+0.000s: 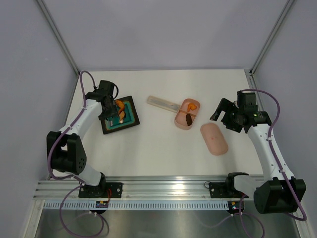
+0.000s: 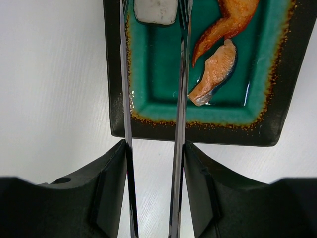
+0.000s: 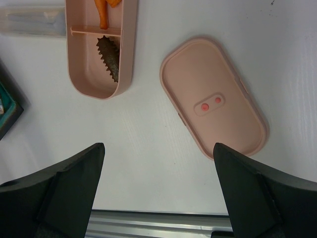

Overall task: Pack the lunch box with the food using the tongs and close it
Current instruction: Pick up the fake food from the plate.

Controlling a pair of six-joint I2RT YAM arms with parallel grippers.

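My left gripper [image 2: 154,148] is shut on the silvery tongs [image 2: 128,124], one thin arm against each finger. The tongs reach out over the dark tray [image 2: 198,131], tips apart near a whitish piece [image 2: 156,10]. Two orange food pieces [image 2: 215,72] lie on the teal mat to the right of the tongs. The pink lunch box [image 3: 84,64] stands open mid-table, holding a dark brown spiky piece [image 3: 109,57] and an orange piece [image 3: 101,12]. Its lid [image 3: 213,99] lies beside it. My right gripper [image 3: 158,148] hovers open and empty near the lid.
A slim pale rectangular case [image 1: 163,102] lies just left of the lunch box [image 1: 187,114]. The tray [image 1: 130,124] sits at the left under my left gripper [image 1: 106,106]. The lid [image 1: 214,139] lies between the box and my right gripper [image 1: 223,116]. A metal rail runs along the near edge.
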